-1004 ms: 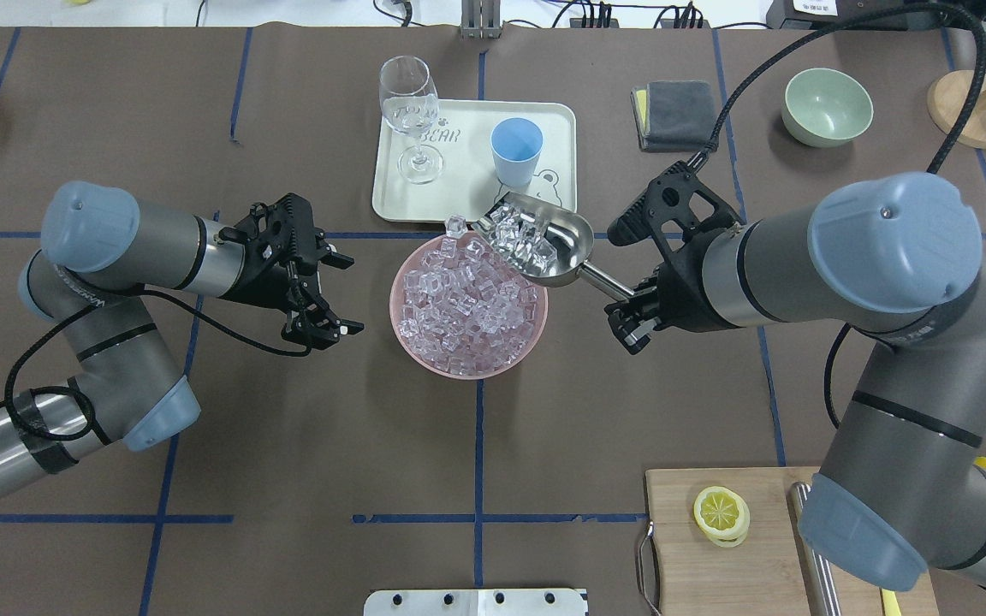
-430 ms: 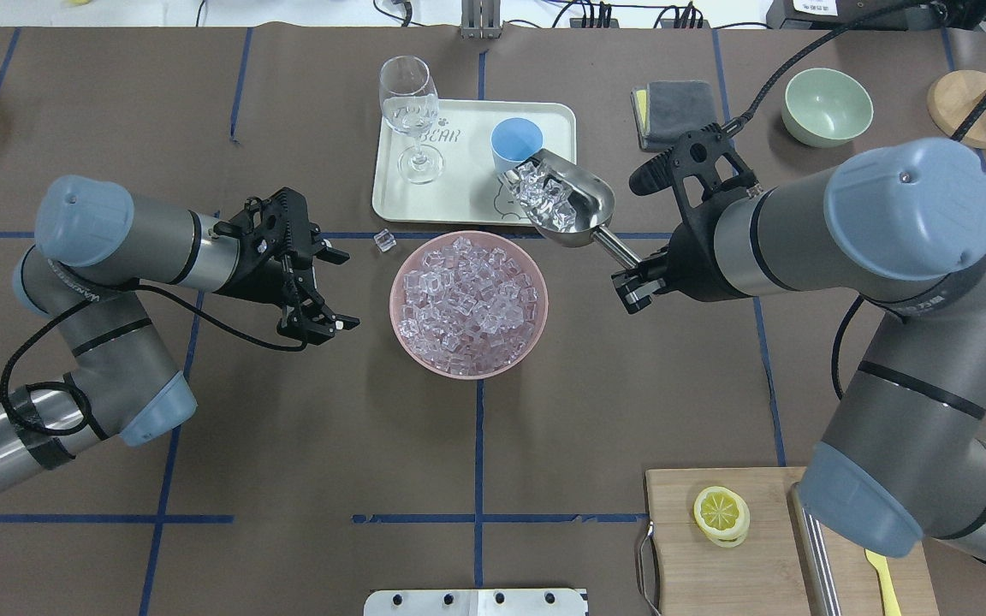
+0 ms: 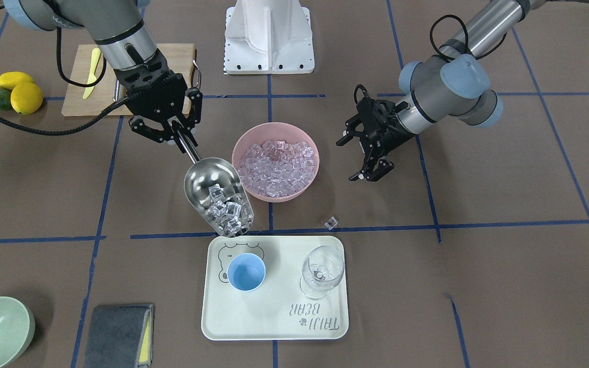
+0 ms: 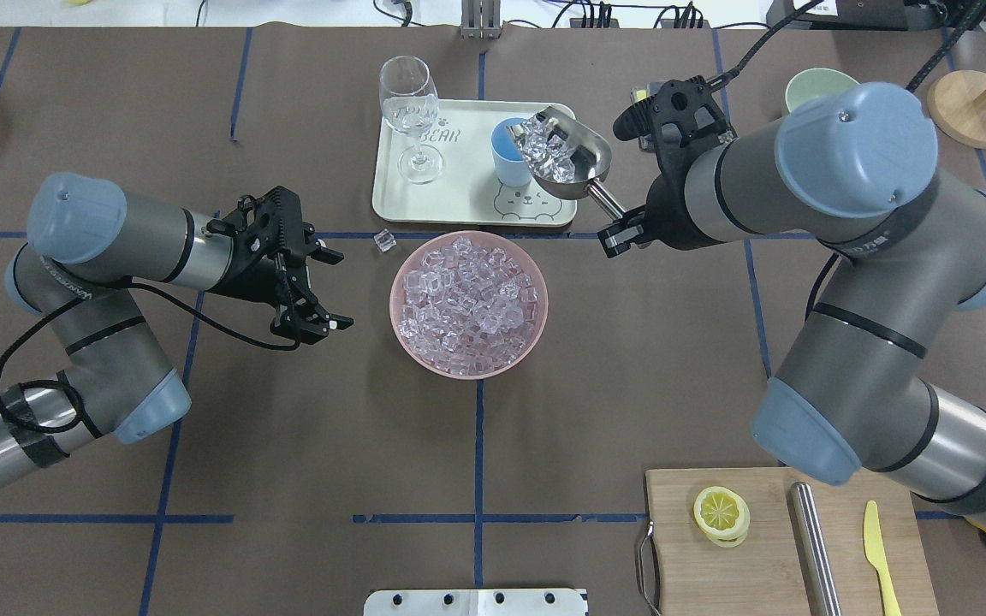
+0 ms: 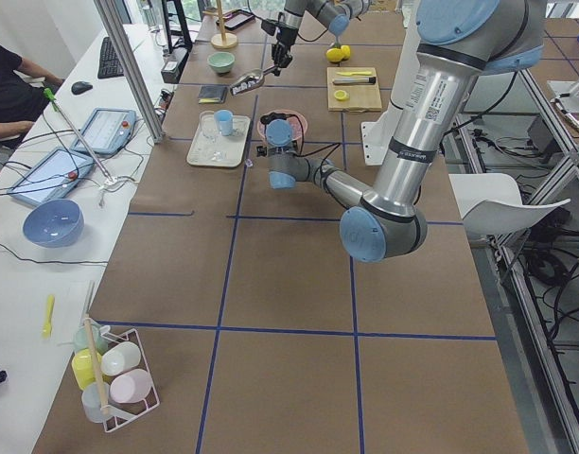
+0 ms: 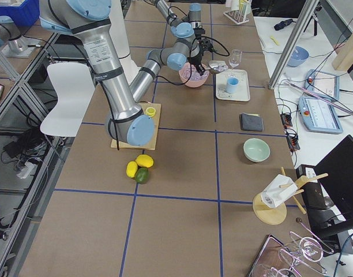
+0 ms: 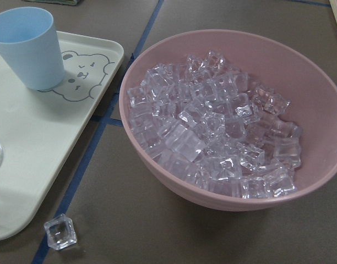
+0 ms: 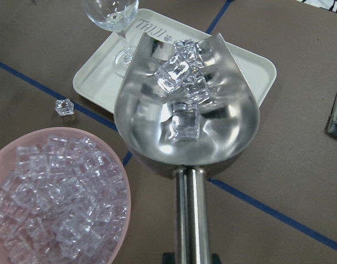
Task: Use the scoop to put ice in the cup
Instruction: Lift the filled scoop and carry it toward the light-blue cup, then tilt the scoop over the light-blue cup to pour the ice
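Note:
My right gripper (image 4: 620, 233) is shut on the rod handle of the steel scoop (image 4: 568, 158). The scoop holds several ice cubes (image 8: 182, 82) and hangs above the tray. In the overhead view its mouth overlaps the right rim of the light-blue cup (image 4: 507, 154). In the front view the scoop (image 3: 218, 197) tilts down toward the cup (image 3: 246, 272). The main heap of ice (image 4: 468, 304) fills a pink bowl (image 4: 400, 329). My left gripper (image 4: 339, 289) is open and empty, left of the bowl.
One loose cube (image 4: 384, 241) lies on the table between bowl and tray (image 4: 459, 201). A wine glass (image 4: 412, 111) stands on the tray's left side. A green bowl (image 4: 805, 85) is far right. A cutting board (image 4: 715, 565) holds a lemon slice, steel cylinder and yellow knife.
My right arm carried the loaded scoop from the bowl's far rim away to the cup on the tray. One cube dropped onto the table. The left gripper drifted slightly left.

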